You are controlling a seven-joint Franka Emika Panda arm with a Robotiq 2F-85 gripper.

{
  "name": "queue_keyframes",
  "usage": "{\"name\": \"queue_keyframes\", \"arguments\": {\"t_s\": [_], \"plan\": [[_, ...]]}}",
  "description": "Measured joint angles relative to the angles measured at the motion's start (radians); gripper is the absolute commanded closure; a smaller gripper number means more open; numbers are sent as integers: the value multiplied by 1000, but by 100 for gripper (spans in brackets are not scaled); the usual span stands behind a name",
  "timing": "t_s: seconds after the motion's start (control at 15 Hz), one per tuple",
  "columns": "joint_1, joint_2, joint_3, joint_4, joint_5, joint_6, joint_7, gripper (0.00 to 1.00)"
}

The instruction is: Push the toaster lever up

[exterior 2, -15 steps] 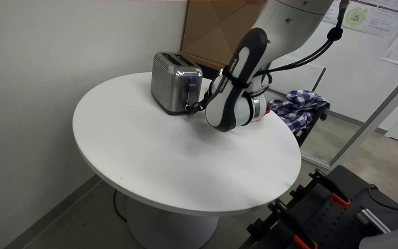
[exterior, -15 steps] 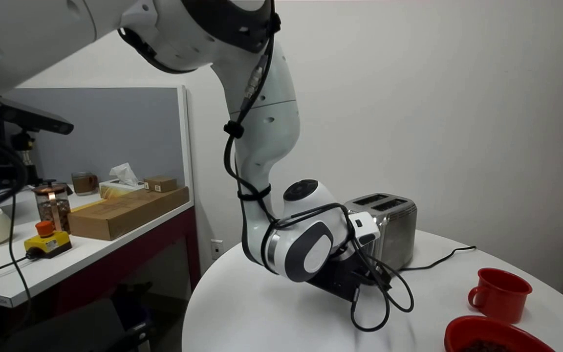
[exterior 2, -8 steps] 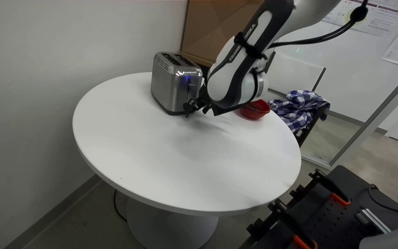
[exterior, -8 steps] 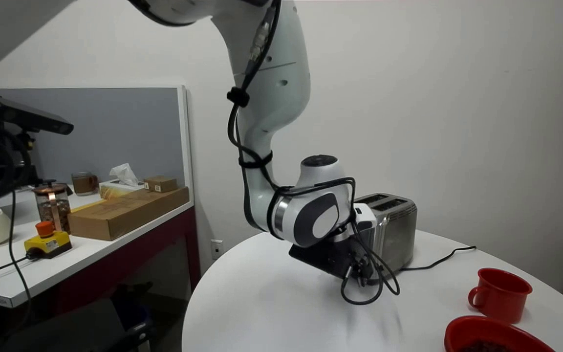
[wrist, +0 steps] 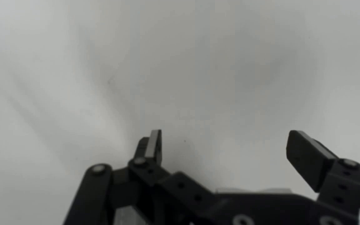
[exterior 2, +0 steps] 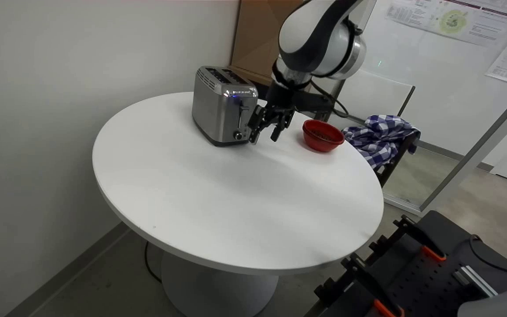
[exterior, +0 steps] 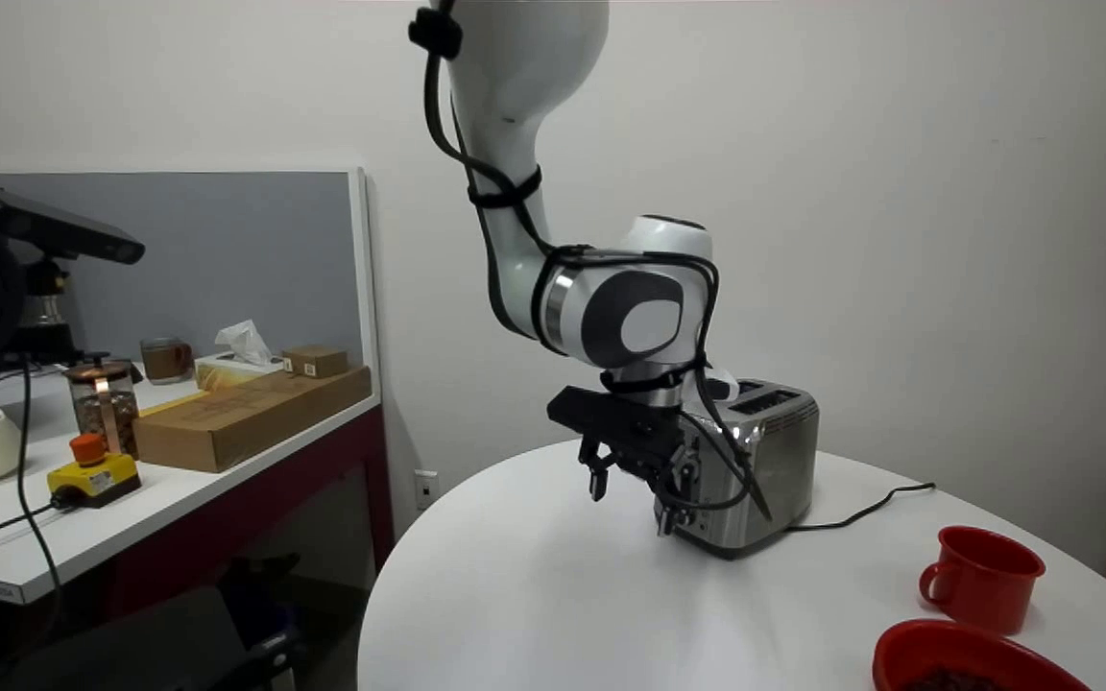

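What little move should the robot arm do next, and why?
I'd probably lift the jaws up and away from the toaster: its lever seems to be raised already, and the jaws stand open with nothing between them, close to the toaster's lever end.

- Black two-fingered gripper [wrist: 227, 145], angular links [wrist: 189, 191] studded with round pale-grey screws [wrist: 98, 169].
- Flat black block [exterior: 599, 408] beside the gripper.
- Just above the gripper, a black strap [exterior: 649, 384] around a silver collar [exterior 2: 292, 74].
- Higher above, a glossy white rounded wrist housing [exterior: 673, 242], dark-grey panel [exterior: 603, 321] framing a white oval [exterior: 651, 326].
- Thin black cables [exterior: 630, 257] looping beside the gripper.
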Motion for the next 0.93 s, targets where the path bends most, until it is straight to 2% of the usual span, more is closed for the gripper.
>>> {"name": "queue_keyframes", "arguments": {"t_s": [0.2,0.6,0.93], "plan": [[34,-91,-36,-34,8,-78,0,0],[122,-337,-104,-170,7,-111,0,0],[165,-496,-148,-228,10,-206,0,0]]}}
